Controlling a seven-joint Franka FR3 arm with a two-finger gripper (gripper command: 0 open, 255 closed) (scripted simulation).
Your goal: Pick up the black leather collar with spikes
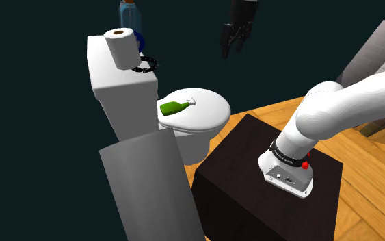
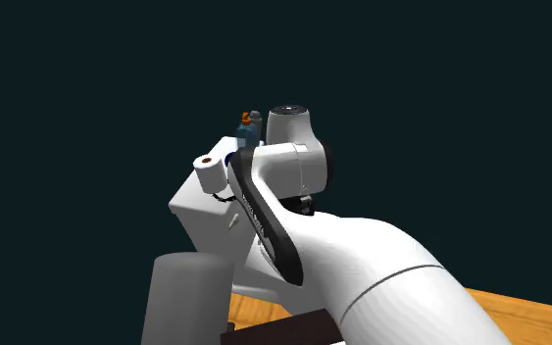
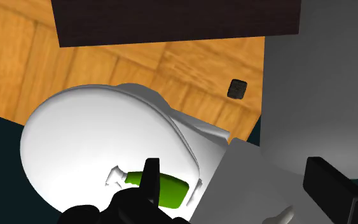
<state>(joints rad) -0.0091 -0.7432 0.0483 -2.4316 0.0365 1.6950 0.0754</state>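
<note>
Collar, a black spiked ring, lay flat on the white toilet tank, at the lid's edge nearest the bowl and touching or just beside the toilet paper roll. Below it, a green bottle rested on the closed toilet seat lid. The gripper hung in the air well apart from the collar, higher than it and off toward the shoulder view's right. Its fingers stood wide apart with nothing between them. The wrist view looked down on the seat lid and the bottle rather than on the tank. Judging by this, the coming move called for travel toward the shoulder view's left and downward. As a flat ring, the collar offered no clear long axis, so pinching across its band seemed likeliest.
</note>
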